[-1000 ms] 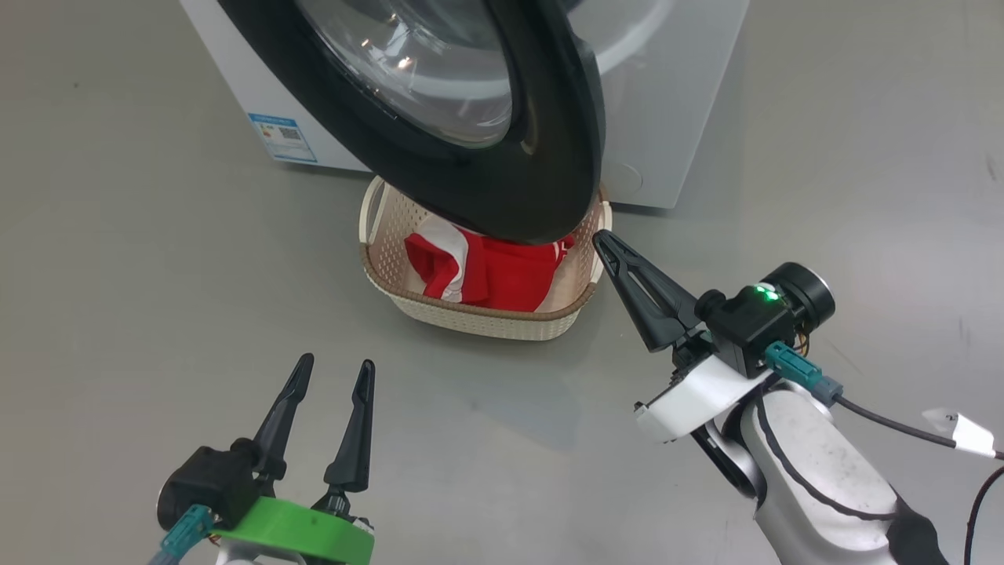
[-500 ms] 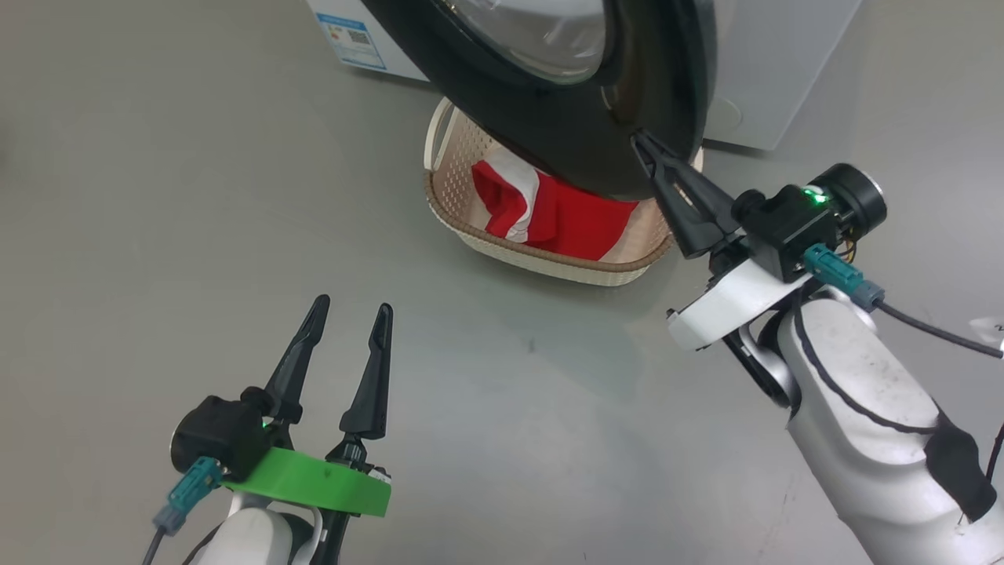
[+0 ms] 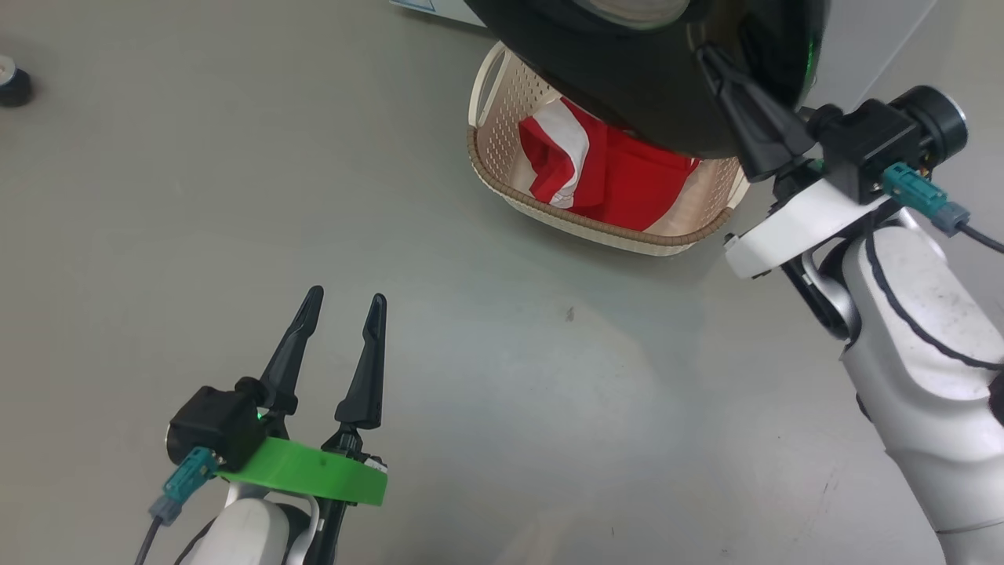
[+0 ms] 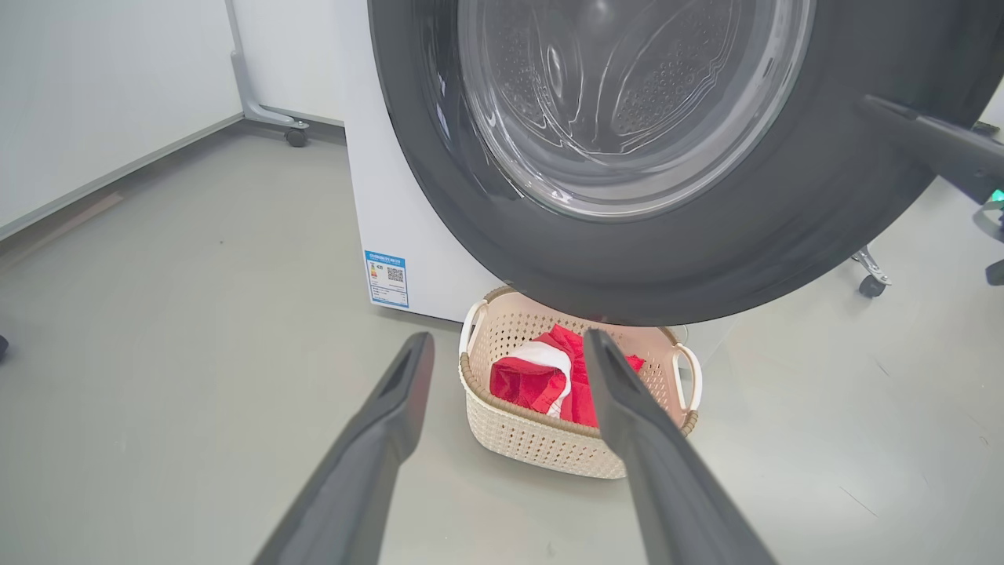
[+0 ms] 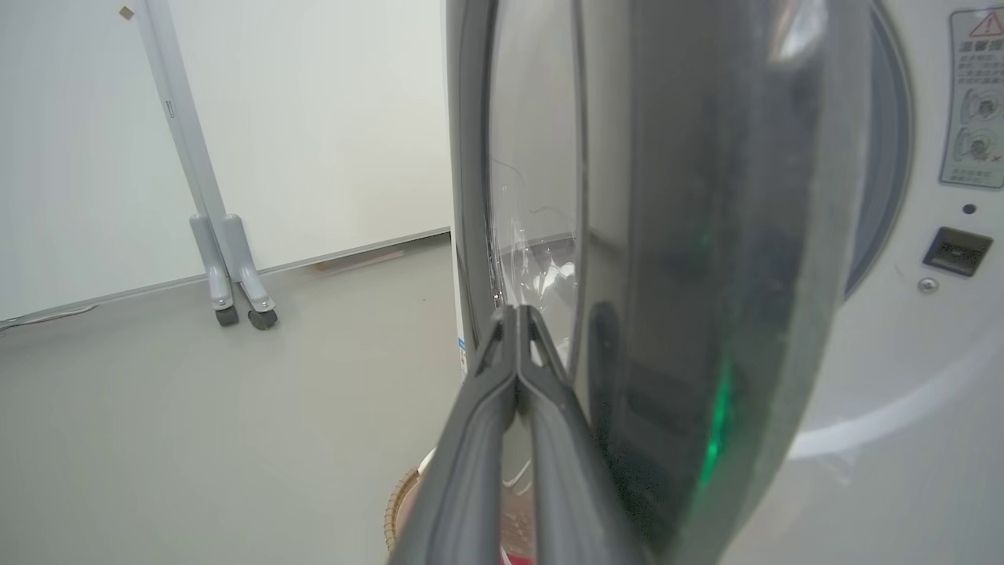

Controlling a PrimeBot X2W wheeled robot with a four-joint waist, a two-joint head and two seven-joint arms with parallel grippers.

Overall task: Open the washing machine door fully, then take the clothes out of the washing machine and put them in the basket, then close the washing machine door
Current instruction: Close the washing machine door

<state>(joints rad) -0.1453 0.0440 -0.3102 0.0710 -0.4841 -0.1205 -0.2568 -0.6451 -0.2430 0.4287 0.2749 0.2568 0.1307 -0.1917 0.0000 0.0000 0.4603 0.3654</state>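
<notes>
The washing machine door [image 3: 643, 102], black-rimmed with a glass bowl [image 4: 627, 102], stands swung out from the white washing machine [image 4: 369, 196]. In the right wrist view the door [image 5: 706, 235] is seen edge-on, apart from the machine's front [image 5: 925, 329]. My right gripper [image 3: 706, 53] is shut and empty, its tips [image 5: 515, 311] lying against the door's outer face near the rim. Below the door, the cream basket [image 3: 596, 227] holds the red and white clothes [image 3: 620, 176]. My left gripper [image 3: 346, 295] hangs open and empty over the floor, well short of the basket [image 4: 541, 439].
A small black and white object [image 3: 12, 78] lies on the floor at the far left. Grey wheeled stand legs [image 5: 235, 290] stand by the wall left of the machine, and a caster [image 4: 871, 282] to its right. A blue label [image 4: 386, 278] marks the machine's front.
The head view has shifted as the camera moved. My shut right gripper has gone a little down and further across the door's black rim. The left gripper stays open.
</notes>
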